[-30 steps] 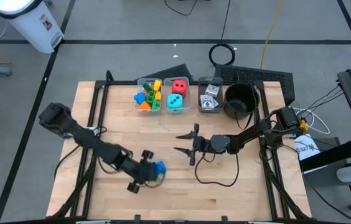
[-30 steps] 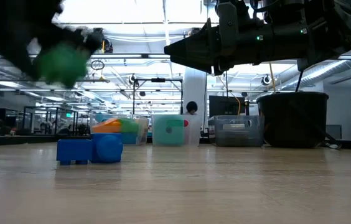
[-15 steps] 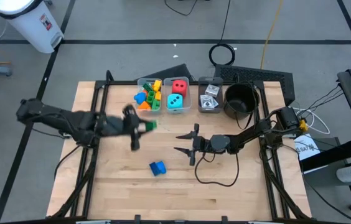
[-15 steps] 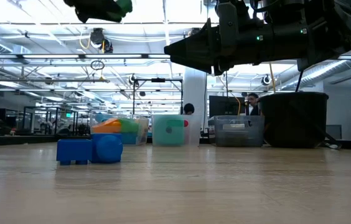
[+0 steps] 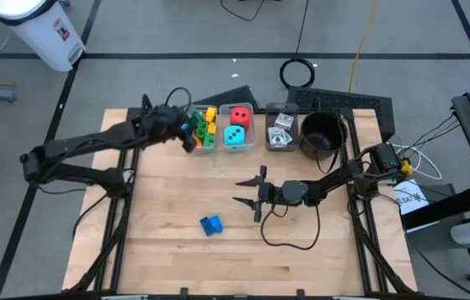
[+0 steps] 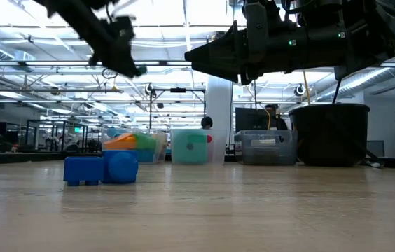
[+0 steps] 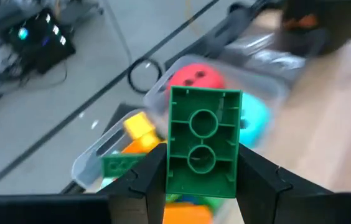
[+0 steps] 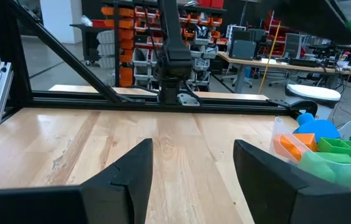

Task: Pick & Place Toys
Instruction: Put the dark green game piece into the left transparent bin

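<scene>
A green brick (image 7: 201, 142) hangs above the clear bin of bricks (image 5: 201, 127) at the table's far edge, with my left gripper (image 5: 188, 135) shut on it. Its hollow underside faces the left wrist camera. A blue brick (image 5: 211, 225) lies flat on the near middle of the table. The neighbouring bin holds a red die (image 5: 239, 115) and a teal die (image 5: 234, 136). My right gripper (image 5: 237, 191) stands open above the table's middle, level, pointing left, with nothing between its fingers. My left gripper pinches the green brick's two long sides (image 7: 174, 163) between its two fingers (image 7: 145, 177). The fingers lie along the brick, whose free end reaches out past the fingertips. They slant down from the table's left. The brick is lifted clear, over the brick bin.
A clear bin with small cards (image 5: 281, 130) and a round black pot (image 5: 322, 133) stand to the right of the dice bin along the far edge. Bare wood lies to the left of and behind the blue brick. Cables run behind the table.
My left gripper, shut on the green brick, has risen from beside the blue brick near the table's front and swung toward the far edge, rolling as it went, to stand over the brick bin. The blue brick has stayed where it was.
</scene>
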### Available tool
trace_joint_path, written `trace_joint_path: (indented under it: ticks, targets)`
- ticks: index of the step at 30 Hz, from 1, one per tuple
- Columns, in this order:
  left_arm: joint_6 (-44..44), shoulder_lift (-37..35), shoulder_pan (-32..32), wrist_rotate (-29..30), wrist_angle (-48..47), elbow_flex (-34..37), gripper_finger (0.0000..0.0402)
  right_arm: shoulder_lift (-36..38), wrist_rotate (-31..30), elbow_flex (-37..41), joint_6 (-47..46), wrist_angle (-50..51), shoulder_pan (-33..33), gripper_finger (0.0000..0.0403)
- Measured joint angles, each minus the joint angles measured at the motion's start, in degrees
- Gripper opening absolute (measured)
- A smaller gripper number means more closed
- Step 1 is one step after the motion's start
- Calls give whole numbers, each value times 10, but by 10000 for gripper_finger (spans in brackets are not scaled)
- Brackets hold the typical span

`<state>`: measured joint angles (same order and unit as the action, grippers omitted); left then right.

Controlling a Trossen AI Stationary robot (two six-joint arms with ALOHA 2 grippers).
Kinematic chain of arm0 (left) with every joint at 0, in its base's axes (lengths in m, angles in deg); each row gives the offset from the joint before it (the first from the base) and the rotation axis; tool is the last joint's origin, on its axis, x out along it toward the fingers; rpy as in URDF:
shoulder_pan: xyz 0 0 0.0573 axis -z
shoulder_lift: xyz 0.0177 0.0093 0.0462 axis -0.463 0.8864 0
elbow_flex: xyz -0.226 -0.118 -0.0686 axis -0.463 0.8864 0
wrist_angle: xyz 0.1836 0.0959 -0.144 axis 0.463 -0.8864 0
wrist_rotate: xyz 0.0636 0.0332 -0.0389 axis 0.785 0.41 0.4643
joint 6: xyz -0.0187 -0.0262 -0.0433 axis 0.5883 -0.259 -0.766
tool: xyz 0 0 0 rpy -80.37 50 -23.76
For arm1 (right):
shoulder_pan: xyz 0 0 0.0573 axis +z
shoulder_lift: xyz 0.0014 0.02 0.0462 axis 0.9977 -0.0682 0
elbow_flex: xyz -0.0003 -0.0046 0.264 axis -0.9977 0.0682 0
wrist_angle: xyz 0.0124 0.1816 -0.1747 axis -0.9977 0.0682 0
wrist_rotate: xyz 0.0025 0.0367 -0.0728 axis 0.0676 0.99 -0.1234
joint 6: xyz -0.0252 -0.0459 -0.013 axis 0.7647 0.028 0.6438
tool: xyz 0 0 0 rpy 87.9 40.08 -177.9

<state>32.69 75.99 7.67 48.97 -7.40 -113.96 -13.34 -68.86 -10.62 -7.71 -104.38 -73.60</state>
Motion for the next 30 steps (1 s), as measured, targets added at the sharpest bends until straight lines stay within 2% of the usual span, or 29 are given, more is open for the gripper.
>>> trace_joint_path:
  ticks: [10, 15, 20, 22, 25, 30]
  targets:
    - [5, 146, -162, -99, 61, 11, 147, 0, 1, 0, 0, 0, 0, 194]
    - [1, 228, -208, -140, 111, 11, 147, 0, 1, 0, 0, 0, 0, 194]
    - [-16, 287, -232, -143, 135, 11, 151, 0, 1, 0, 0, 2, 0, 194]
    - [-24, 299, -236, -136, 140, 11, 178, 0, 1, 0, 0, 5, 0, 194]
    - [-27, 301, -236, -126, 133, 11, 238, 0, 1, 0, 0, 5, 0, 194]
    - [6, 267, -231, -135, 126, 12, 317, 0, 2, 0, 0, 5, 0, 194]
